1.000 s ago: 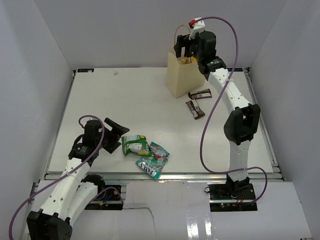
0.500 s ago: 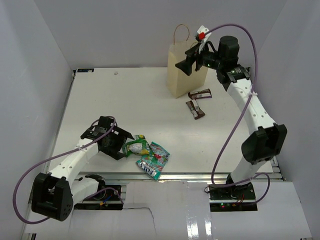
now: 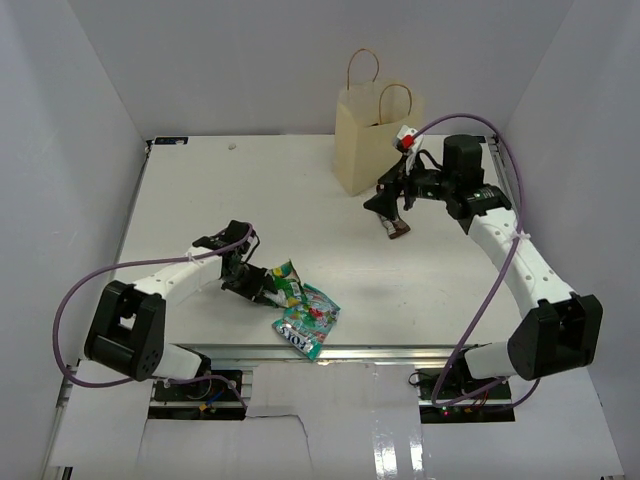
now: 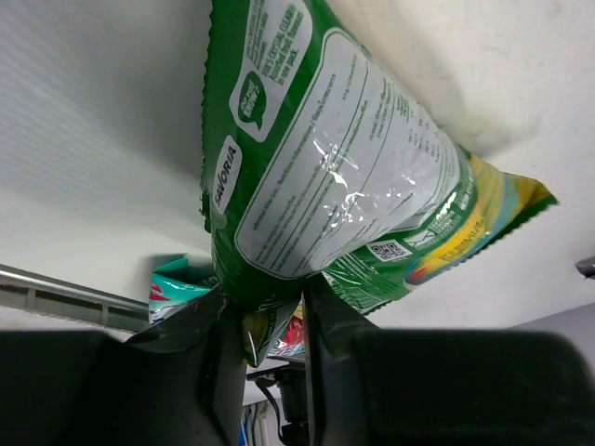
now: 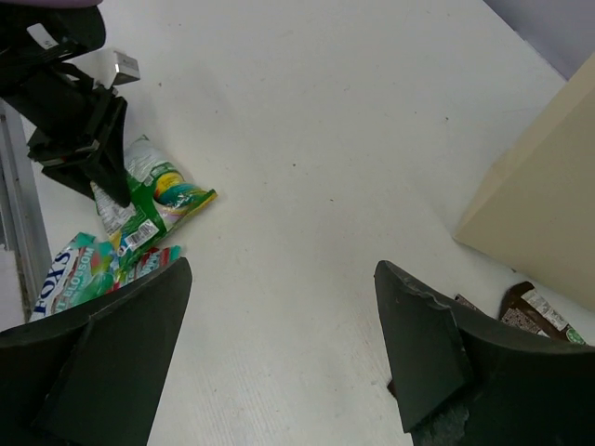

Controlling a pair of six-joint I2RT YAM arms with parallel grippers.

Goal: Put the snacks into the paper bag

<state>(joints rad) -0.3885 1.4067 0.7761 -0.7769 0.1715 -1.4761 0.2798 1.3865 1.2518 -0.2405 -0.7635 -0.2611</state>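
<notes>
- Left hand (image 3: 256, 282) pinches the green pouch (image 3: 284, 292) at the near edge of the table (image 3: 200, 190), beside the teal pouch (image 3: 308, 325).
- Right hand (image 3: 388, 203), spread, hangs over dark bars (image 3: 398, 228) beside the paper bag (image 3: 362, 145).

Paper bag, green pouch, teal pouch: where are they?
paper bag (image 3: 360, 145), top external view, on its front wall.
green pouch (image 4: 325, 177), left wrist view, middle of its printed back.
teal pouch (image 3: 308, 326), top external view, on its middle.
</notes>
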